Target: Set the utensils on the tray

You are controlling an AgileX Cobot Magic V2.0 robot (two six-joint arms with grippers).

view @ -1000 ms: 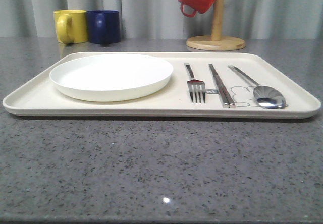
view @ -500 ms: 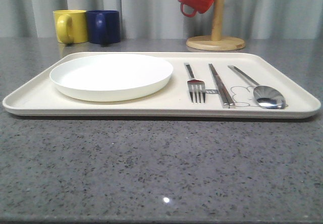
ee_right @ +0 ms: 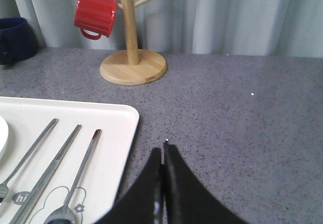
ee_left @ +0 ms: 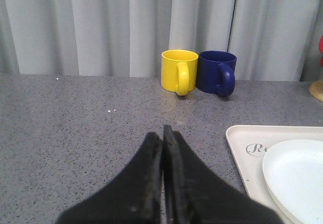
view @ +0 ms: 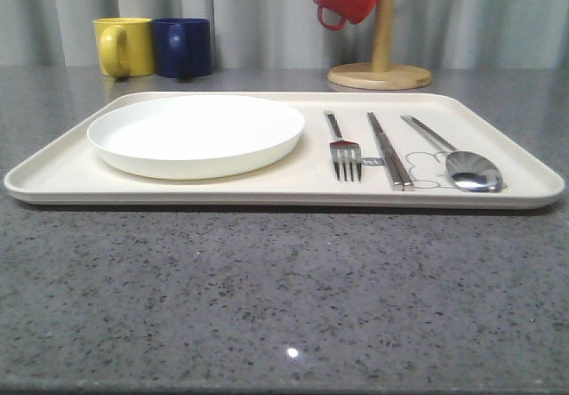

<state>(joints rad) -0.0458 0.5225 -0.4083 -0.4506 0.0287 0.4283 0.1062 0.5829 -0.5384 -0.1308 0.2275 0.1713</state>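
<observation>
We see the fork (view: 345, 150), chopsticks (view: 388, 149) and spoon (view: 458, 157) lying right of centre on the tray (view: 53, 178), with our left gripper (ee_left: 162, 133) and right gripper (ee_right: 162, 153) both closed on nothing.

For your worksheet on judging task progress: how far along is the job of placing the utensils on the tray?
It looks done. The shiny silver four-tined fork, the flat silver chopsticks and the oval-bowled silver spoon lie side by side on the large cream rectangular tray, right of the round white plate. Nothing is in hand: the left gripper and right gripper are shut and empty. Nothing visible remains.
</observation>
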